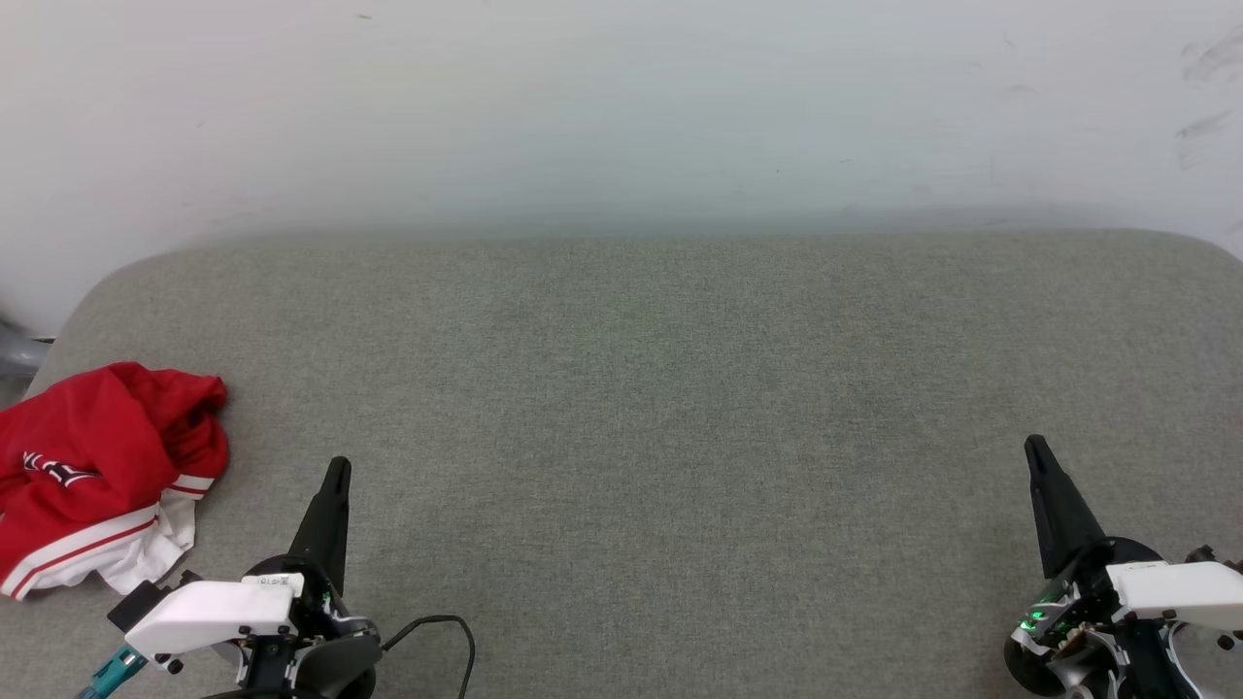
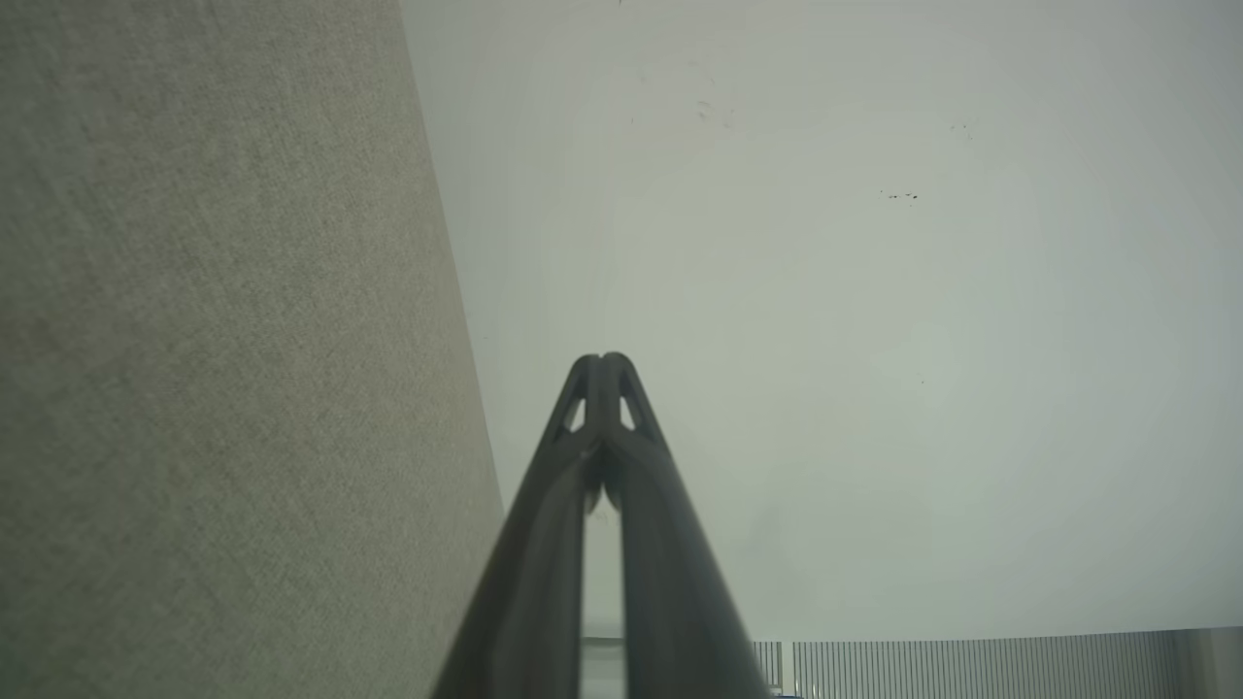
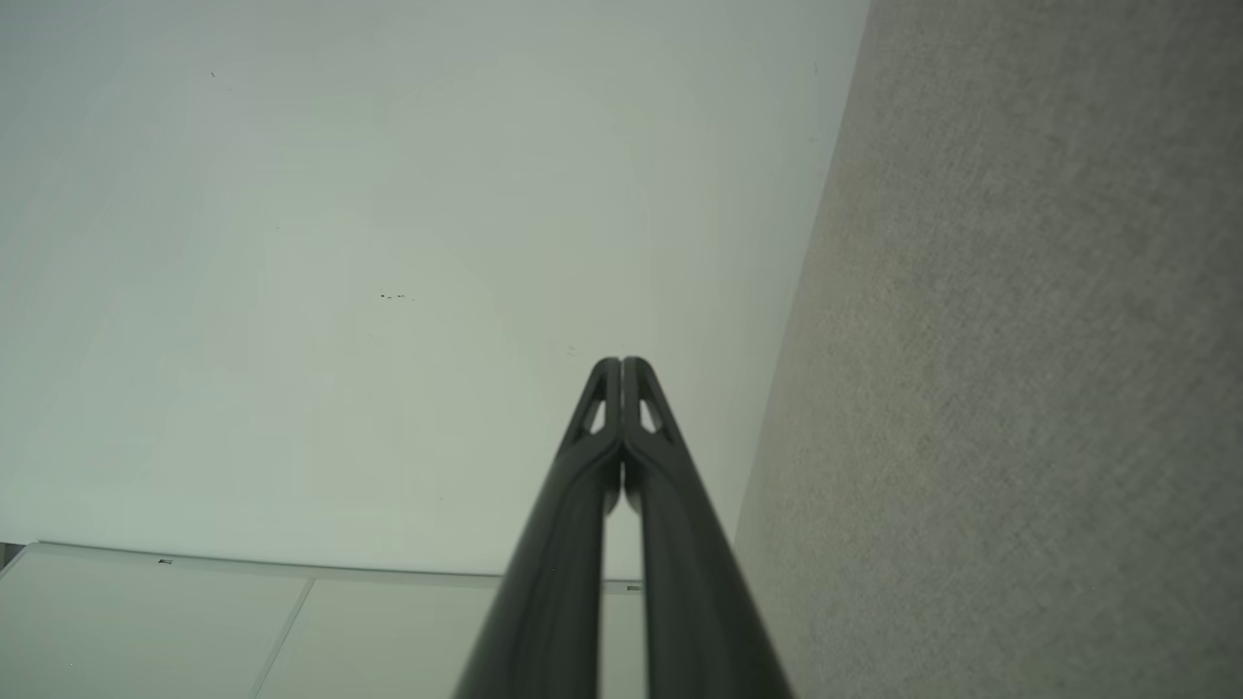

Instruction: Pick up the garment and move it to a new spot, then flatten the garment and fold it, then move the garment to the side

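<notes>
Arms sit low and wide apart, one at each near corner of the grey fabric-covered surface (image 1: pixel 680 388). The left gripper (image 1: pixel 338 468) points toward the pale wall (image 1: pixel 621 116), its tip leaning slightly inward, its two dark fingers pressed together on nothing. The right gripper (image 1: pixel 1035 447) mirrors that pose, its fingers likewise closed tip to tip and empty. The garment (image 1: pixel 97 466), a red jersey with striped white trim, lies crumpled at the surface's left edge, near the left gripper but apart from it.
</notes>
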Tool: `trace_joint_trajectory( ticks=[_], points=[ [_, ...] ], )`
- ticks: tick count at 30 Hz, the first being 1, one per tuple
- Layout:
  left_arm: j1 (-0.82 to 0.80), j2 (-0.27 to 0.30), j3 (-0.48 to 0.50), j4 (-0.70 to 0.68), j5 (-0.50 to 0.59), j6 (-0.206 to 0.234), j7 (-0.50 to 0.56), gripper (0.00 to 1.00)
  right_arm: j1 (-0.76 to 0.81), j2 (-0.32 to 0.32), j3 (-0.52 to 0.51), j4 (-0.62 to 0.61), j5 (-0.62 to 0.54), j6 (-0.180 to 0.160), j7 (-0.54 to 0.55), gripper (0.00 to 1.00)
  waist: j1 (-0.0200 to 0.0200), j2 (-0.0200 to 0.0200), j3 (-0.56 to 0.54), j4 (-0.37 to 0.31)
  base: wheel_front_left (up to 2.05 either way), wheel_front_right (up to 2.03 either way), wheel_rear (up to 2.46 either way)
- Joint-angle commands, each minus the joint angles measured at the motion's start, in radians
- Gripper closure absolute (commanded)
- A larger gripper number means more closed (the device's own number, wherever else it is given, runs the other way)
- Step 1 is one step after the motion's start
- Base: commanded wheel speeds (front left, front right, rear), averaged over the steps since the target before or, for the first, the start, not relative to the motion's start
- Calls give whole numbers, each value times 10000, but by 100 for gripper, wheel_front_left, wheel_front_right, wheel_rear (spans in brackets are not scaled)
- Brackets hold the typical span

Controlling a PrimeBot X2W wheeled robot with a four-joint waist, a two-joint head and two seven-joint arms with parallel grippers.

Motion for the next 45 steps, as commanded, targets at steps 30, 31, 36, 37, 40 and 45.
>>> trace_joint_trajectory(
  ticks=[30, 31, 36, 37, 40, 45],
  points=[
    [35, -9, -375, -230, -25, 2, -293, 0, 146, 4, 171, -337, -40, -2, -227, 0, 0, 0, 9, -2, 0, 0, 0],
    [33, -9, -435, -287, -25, 2, -346, 0, 164, 4, 202, -411, -48, -2, -271, 0, 0, 0, 10, -3, 0, 0, 0],
    [22, -7, -713, -575, -25, 0, -602, 0, 247, 4, 340, -764, -81, -2, -484, 0, 0, 0, 16, -2, 0, 0, 0],
    [19, -7, -767, -630, -18, 0, -652, 0, 263, 4, 362, -832, -89, -2, -525, 0, 0, 0, 17, -2, 0, 0, 0],
    [22, -6, -914, -776, 37, -1, -794, 0, 303, 3, 423, -1025, -117, -2, -649, 0, 0, 0, 18, -1, 0, 0, 0],
    [46, -2, -1205, -1071, 473, -4, -1105, 0, 401, -79, 574, -1453, -382, -2, -995, 0, 0, 0, 15, 2, 0, 0, 0]
  ],
)
